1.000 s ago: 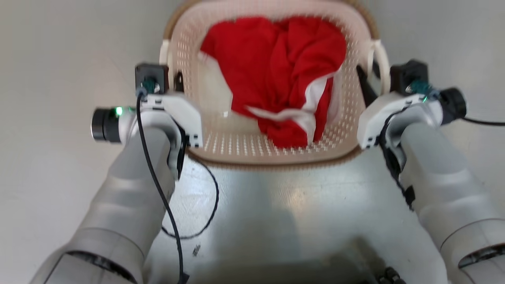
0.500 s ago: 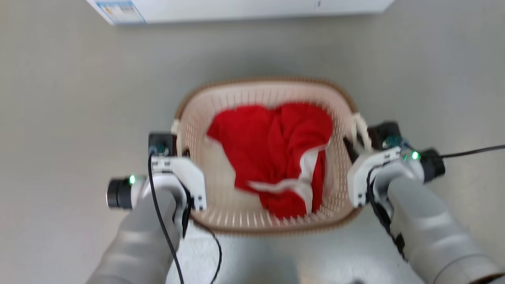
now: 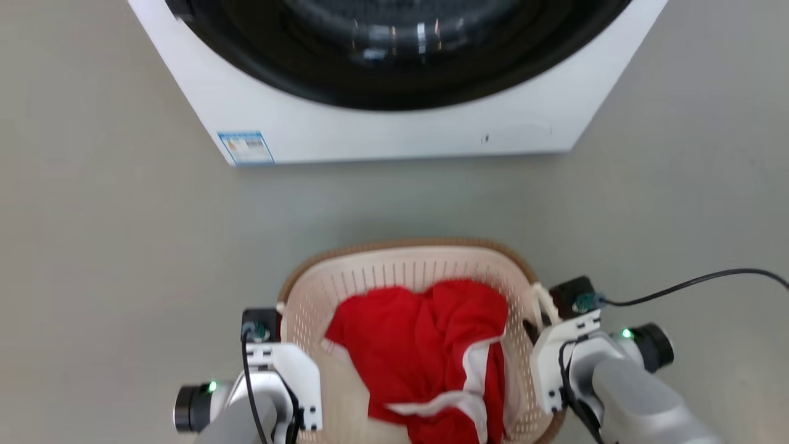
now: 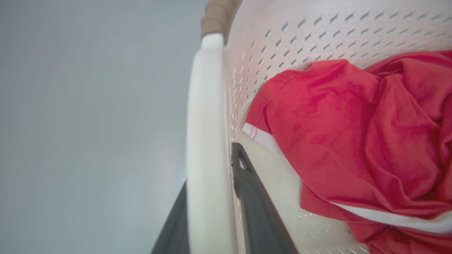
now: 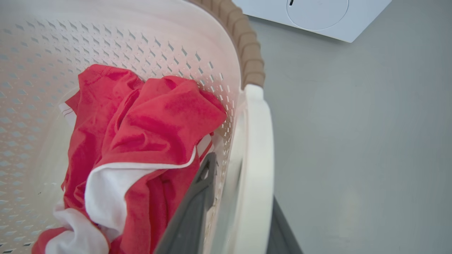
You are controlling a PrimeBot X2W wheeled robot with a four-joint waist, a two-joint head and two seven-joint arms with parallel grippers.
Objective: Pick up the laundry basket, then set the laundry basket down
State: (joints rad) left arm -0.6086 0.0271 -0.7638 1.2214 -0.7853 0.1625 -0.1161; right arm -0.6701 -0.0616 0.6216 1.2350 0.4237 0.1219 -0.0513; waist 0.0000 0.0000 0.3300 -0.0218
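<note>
1. Holding the laundry basket (image 3: 370, 277) from both sides, low in the middle of the head view, between the two pale forearms (image 3: 641, 407).
2. Facing the white washing machine (image 3: 382, 129), with the basket in front of its dark round door (image 3: 400, 61) and well apart from it.
3. Gripping the left loop handle (image 4: 206, 141) with the left fingers (image 4: 254, 204): one dark finger on each side of the white loop, closed narrow on it.
4. Gripping the right loop handle (image 5: 257, 169) with the right fingers (image 5: 194, 211) likewise, one finger on the basket side, one on the floor side.
5. Carrying a crumpled red cloth (image 3: 419, 345) with white edging, heaped inside the perforated walls.
6. Cannot tell whether resting on the grey floor (image 3: 92, 246) or raised off it.
7. Trailing a black cable (image 3: 690, 283) from the right wrist out over the floor.
</note>
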